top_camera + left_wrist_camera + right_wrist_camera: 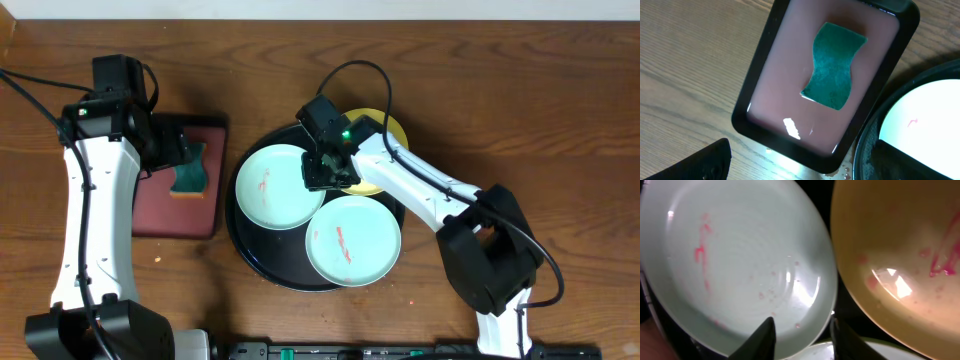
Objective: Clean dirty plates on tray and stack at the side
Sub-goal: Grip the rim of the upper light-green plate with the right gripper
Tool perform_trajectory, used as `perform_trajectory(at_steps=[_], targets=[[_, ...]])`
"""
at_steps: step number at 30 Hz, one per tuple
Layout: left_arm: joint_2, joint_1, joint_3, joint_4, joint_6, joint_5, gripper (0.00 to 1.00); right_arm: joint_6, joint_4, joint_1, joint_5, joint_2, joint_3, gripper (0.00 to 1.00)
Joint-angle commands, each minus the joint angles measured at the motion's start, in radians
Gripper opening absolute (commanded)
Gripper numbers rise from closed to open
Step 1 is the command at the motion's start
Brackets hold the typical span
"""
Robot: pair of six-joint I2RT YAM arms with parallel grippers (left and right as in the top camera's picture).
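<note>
Left of the black tray [255,255], the left tool [805,167] hangs wide open and empty over the sponge [834,65], apparently poised to fetch it. The three dirty plates [352,238] lie on the tray. Above its middle, the right tool [802,340] stands partly open astride a mint plate's rim; whether it touches is unclear.

The right tool [330,172] hovers over the black tray [265,258] among three plates [352,240].
</note>
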State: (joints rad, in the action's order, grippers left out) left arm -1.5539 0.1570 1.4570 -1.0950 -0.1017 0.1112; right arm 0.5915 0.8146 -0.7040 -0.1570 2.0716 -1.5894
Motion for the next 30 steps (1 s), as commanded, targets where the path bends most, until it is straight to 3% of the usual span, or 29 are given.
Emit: perform_trajectory(at_steps=[1, 17, 30], targets=[[-0.006, 0.004, 0.019, 0.000, -0.008, 0.010, 0.90, 0.014, 0.003, -0.020, 0.052, 0.031, 0.000, 0.29], [-0.009, 0.004, 0.019, 0.000, -0.008, 0.010, 0.90, 0.013, -0.010, -0.023, 0.055, 0.092, -0.005, 0.23], [-0.009, 0.004, 0.019, 0.008, -0.009, 0.010, 0.90, -0.006, 0.144, -0.023, 0.055, 0.092, -0.132, 0.24]])
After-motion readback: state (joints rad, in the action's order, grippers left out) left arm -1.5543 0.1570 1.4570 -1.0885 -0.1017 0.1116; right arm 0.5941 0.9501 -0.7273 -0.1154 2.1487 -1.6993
